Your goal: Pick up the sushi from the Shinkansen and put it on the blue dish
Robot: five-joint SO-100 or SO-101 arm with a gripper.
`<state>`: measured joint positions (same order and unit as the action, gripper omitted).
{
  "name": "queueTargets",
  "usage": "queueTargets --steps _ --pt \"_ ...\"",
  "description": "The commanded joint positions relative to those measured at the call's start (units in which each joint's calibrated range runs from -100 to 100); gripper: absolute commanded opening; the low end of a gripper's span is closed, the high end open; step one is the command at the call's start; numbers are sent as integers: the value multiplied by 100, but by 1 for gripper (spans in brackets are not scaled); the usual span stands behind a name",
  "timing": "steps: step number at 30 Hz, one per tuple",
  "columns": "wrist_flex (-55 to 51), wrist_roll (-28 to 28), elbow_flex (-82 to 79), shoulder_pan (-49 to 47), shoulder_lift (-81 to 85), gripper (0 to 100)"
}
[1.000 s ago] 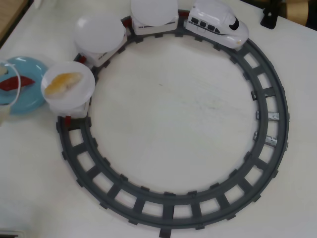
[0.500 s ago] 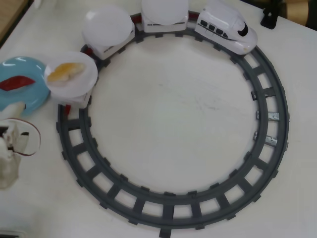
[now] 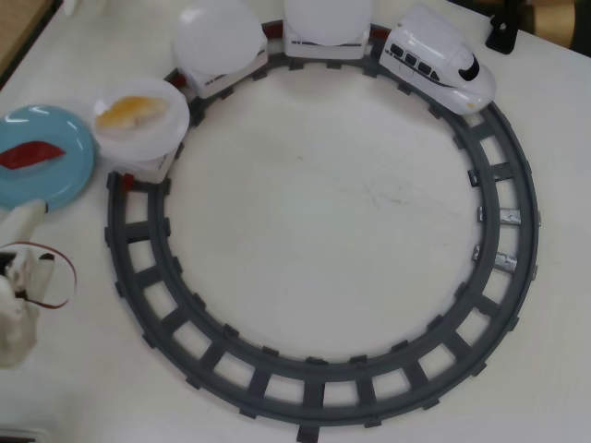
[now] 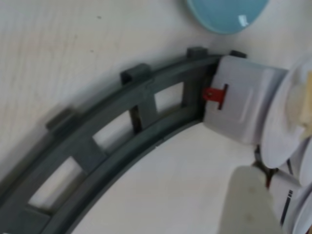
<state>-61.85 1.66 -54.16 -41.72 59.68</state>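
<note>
The red sushi (image 3: 30, 155) lies flat on the blue dish (image 3: 65, 180) at the left edge of the overhead view. The white Shinkansen (image 3: 441, 66) stands on the track at top right, pulling three cars with white plates. The last plate (image 3: 143, 138) carries a yellow-orange sushi piece (image 3: 132, 112). My gripper (image 3: 23, 221) is just below the dish at the lower left, holding nothing. In the wrist view only one pale finger (image 4: 248, 200) shows, beside the last car (image 4: 243, 107) and the dish's edge (image 4: 226, 14). The gap between the fingers is not visible.
The grey circular track (image 3: 323, 392) fills most of the white table. A red cable loop (image 3: 55, 277) hangs off my arm at the lower left. A dark object (image 3: 506, 28) stands at the top right edge, and the table edge runs along the top left corner.
My gripper has pulled back from over the blue dish toward the lower left, leaving the red sushi on it. The train has rolled clockwise along the track.
</note>
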Motion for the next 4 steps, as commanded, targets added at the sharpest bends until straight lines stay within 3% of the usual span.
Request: queueTargets --steps 1,4 --pt "49 -40 -48 62 59 22" --pt "49 -40 -75 62 59 22"
